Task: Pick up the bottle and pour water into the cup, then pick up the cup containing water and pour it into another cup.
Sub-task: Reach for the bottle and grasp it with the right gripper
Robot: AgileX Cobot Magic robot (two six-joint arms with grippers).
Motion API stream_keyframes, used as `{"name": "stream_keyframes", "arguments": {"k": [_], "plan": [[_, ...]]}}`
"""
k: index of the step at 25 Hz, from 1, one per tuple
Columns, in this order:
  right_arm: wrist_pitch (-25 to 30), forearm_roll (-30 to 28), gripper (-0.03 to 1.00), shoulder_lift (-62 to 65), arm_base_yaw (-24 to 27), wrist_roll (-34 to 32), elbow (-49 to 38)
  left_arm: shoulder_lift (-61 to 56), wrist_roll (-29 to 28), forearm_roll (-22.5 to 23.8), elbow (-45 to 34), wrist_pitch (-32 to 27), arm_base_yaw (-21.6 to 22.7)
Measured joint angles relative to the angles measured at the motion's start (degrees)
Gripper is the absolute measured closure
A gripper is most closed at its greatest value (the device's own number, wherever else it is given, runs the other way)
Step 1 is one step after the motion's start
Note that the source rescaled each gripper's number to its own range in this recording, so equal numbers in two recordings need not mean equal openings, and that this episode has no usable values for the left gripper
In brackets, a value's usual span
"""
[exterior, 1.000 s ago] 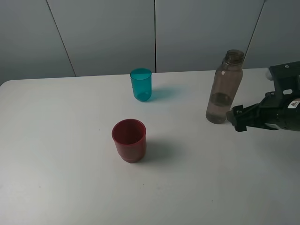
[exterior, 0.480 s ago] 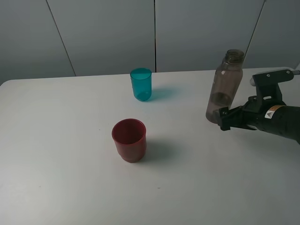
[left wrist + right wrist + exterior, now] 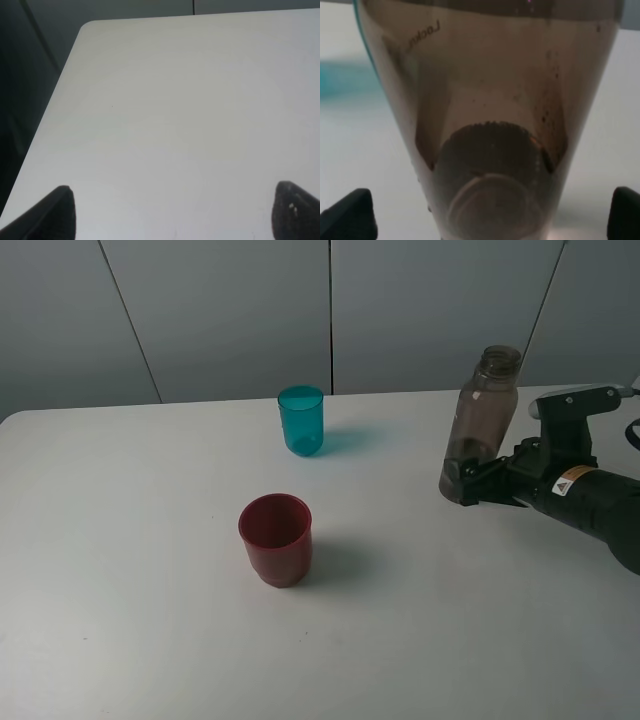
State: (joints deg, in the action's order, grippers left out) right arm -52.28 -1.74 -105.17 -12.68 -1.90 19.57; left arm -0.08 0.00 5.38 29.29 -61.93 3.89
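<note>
The smoky grey-brown bottle (image 3: 483,410) stands upright and uncapped at the right of the white table (image 3: 150,640), with a little water in its base. My right gripper (image 3: 463,485) is open, and its dark fingertips (image 3: 350,216) stand on either side of the bottle's lower part. In the right wrist view the bottle (image 3: 490,125) fills the space between them; I cannot tell if they touch it. The teal cup (image 3: 301,421) stands at the back centre. The dark-red cup (image 3: 276,538) sits nearer the front. My left gripper (image 3: 175,217) is open over bare table, holding nothing.
The table's left edge and rounded far corner (image 3: 85,27) show in the left wrist view, with a dark drop beyond. Grey wall panels (image 3: 330,310) run behind the table. The right arm's black body (image 3: 590,500) lies over the table's right side.
My right gripper has moved left along the table, from just right of the bottle to having its open fingers around the bottle's base. The bottle and both cups have stayed put.
</note>
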Motion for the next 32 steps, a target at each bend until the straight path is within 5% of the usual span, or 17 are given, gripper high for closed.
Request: {"name": "stream_keyframes", "arguments": {"k": [16, 32], "plan": [[-13.6, 0.0, -0.03, -6.4, 0.0, -0.6, -0.1, 0.0, 0.0, 0.0, 0.0, 0.0, 0.0], [-14.5, -0.6, -0.03, -11.6, 0.0, -1.6, 6.9, 0.0, 0.0, 0.0, 0.0, 0.0, 0.0]]}}
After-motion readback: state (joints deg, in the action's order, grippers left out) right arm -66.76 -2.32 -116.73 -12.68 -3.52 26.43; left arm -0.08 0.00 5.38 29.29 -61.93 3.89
